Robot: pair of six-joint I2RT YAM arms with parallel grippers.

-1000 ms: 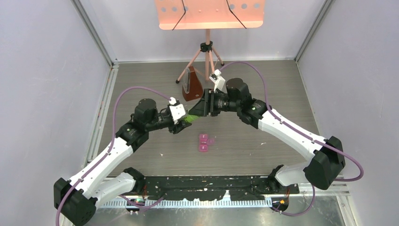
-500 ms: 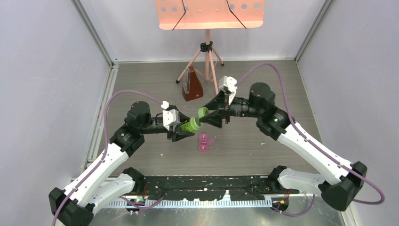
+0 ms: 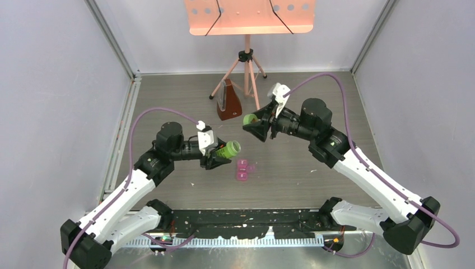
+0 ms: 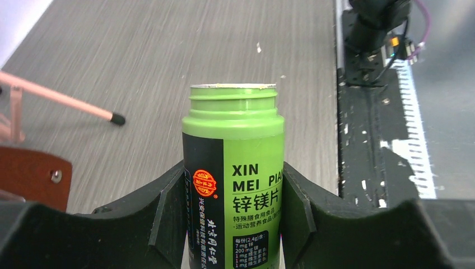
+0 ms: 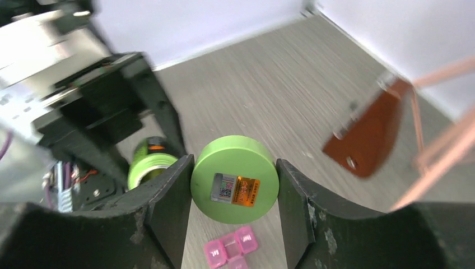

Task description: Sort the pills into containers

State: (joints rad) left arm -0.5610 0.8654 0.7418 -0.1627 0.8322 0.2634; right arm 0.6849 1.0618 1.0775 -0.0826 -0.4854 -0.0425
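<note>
My left gripper is shut on a green cylindrical bottle, held tilted above the table with its mouth uncapped; the left wrist view shows the fingers clamped on its label. My right gripper is shut on the bottle's round green cap, held apart from the bottle, up and to its right; the right wrist view shows the cap between the jaws. The pink pill box lies on the table below both grippers, its middle lid open and the others shut, and also shows in the right wrist view. No pills are visible.
A brown metronome and a pink tripod stand with an orange tray stand at the back. A black strip runs along the near edge. White specks lie on the grey table.
The right gripper has pulled the cap off the bottle and moved it up and to the right. The left gripper keeps the bottle, now open, and has shifted slightly.
</note>
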